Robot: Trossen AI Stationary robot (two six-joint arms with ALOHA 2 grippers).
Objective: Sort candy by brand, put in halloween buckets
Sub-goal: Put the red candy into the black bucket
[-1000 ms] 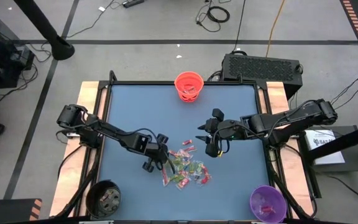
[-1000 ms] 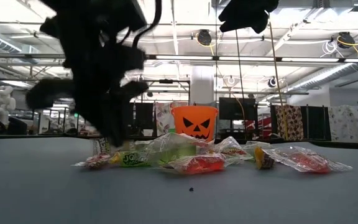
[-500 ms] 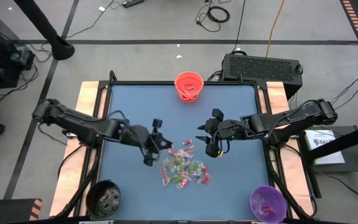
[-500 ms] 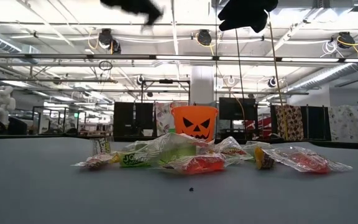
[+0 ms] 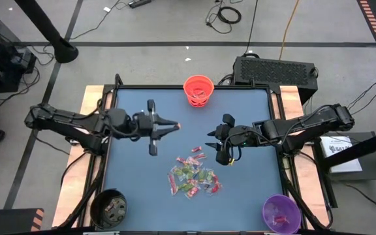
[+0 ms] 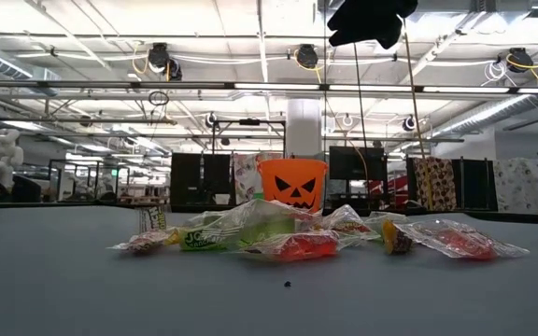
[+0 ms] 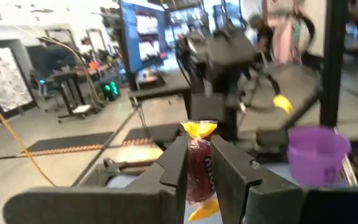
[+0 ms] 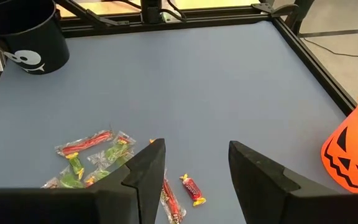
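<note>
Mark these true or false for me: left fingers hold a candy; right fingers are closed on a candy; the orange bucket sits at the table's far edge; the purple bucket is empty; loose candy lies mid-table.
1. The left gripper holds a red candy: true.
2. The right gripper is closed on a candy: false, its fingers stand open and empty above the table.
3. The orange bucket sits at the far edge: true.
4. The purple bucket is empty: false, pieces show inside.
5. Loose candy pile lies mid-table: true.
</note>
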